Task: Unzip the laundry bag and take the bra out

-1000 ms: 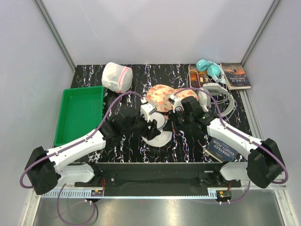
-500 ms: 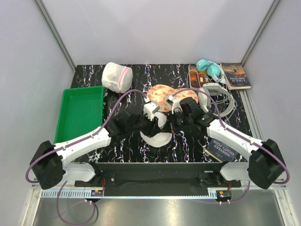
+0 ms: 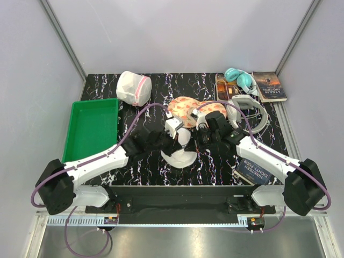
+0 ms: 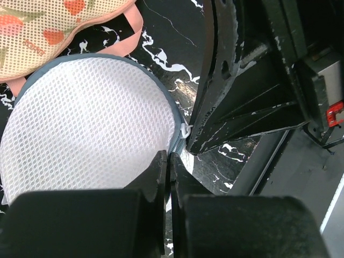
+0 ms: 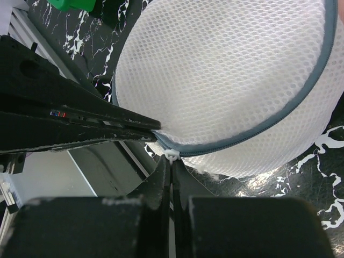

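Both jaws pinch laundry bag [image 5: 226, 80] rim.

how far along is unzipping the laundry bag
Done: left gripper pinches the rim of the laundry bag, right gripper is shut on the zip pull. In hand: opening the zip, which looks closed where visible. Left: unzipping, then taking the bra out; none shows.

I count two tools of my own: the left tool [image 4: 167, 161] and the right tool [image 5: 171, 161]. On the desk [image 3: 215, 161] are two mesh pouches: the grey-rimmed bag [image 3: 180, 156] in the middle and the pink-trimmed pouch [image 3: 134, 88] far left. There are two books, the far book [image 3: 269, 86] and the near book [image 3: 253, 172], both right. There are two headsets, the teal headphones [image 3: 240, 79] and the white headphones [image 3: 248, 110]. One green tray [image 3: 91, 129] sits left, with one pair of floral cups [image 3: 188, 110] and one brown case [image 3: 224, 88].
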`<state>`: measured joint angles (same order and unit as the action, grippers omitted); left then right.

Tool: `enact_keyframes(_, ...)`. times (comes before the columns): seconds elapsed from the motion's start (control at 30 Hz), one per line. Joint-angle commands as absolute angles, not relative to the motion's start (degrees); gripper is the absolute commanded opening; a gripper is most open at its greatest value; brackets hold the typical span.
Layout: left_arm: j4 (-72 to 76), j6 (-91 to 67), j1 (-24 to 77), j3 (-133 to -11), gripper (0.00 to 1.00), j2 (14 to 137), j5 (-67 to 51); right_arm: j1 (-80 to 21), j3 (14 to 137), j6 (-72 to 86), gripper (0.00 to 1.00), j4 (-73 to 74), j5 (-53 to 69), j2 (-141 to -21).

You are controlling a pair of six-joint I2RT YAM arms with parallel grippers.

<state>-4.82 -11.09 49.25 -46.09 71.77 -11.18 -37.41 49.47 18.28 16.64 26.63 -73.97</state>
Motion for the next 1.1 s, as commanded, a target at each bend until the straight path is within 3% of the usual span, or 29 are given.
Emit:
enact_keyframes(0.0, -2.1, -8.1, 49.5, -44.3, 0.00, 71.3, -11.3, -38.0, 50.9, 19.1, 0.00, 17.0, 26.5, -74.4)
enact_keyframes(0.6, -3.2, -6.1, 49.1, -38.7, 0.00, 64.5, -13.8, -33.6, 51.3, 16.4, 0.00, 18.8, 20.4, -77.2)
enact_keyframes(0.83, -3.9, -7.5, 49.1, -37.7, 0.00, 62.2, -13.4, -33.7, 52.2, 15.7, 0.00, 18.8, 23.3, -77.8)
enact_keyframes(0.9, -4.1, -7.8, 49.0, -38.3, 0.11, 62.1, -12.5, -33.7, 52.2, 15.6, 0.00, 18.7, 23.9, -77.5)
enact_keyframes(0.93, -4.0, -8.3, 49.0, -38.6, 0.35, 62.1, -12.4, -33.7, 52.2, 15.6, 0.00, 18.8, 24.5, -77.3)
enact_keyframes(1.07, -3.3, -8.7, 49.0, -40.3, 0.66, 62.5, -13.3, -33.8, 51.7, 16.1, 0.00, 18.6, 25.9, -75.9)
